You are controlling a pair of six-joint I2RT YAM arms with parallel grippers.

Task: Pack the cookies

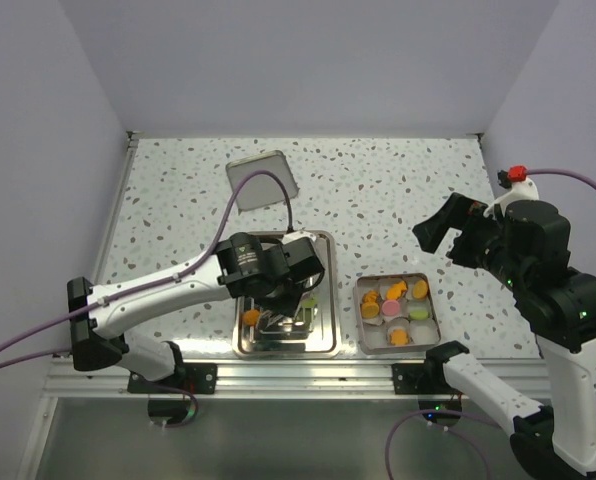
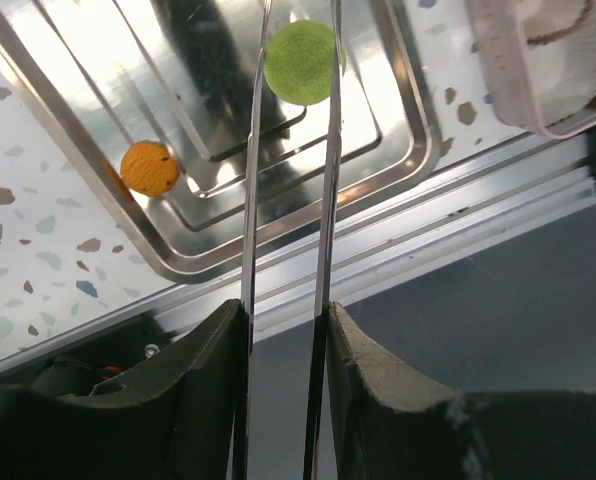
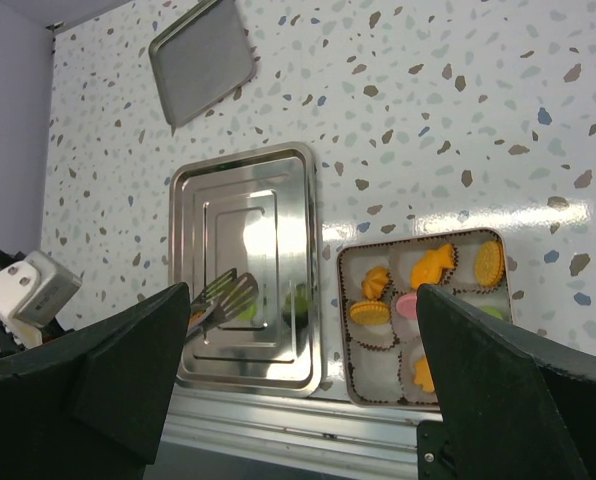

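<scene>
Seen against the steel tray [image 1: 328, 330], the green cookie [image 2: 300, 62] sits right at the tips of the left gripper [image 1: 278, 320]. The long thin blades are narrow and near parallel, one along each edge of the disc; pinching it or only framing it, I cannot tell. Being a round disc, it has no long axis to line up with. An orange cookie [image 2: 150, 168] lies loose nearer the tray's left wall, well off the blades. The square tin [image 1: 358, 320] stands just beside the tray on its right, several cookies [image 1: 398, 300] already in the paper cups, so the carry looks to run rightward, and the left arm is plainly nearer. The right gripper [image 1: 450, 238] hangs high over the table's right side — jaws wide, holding nothing.
</scene>
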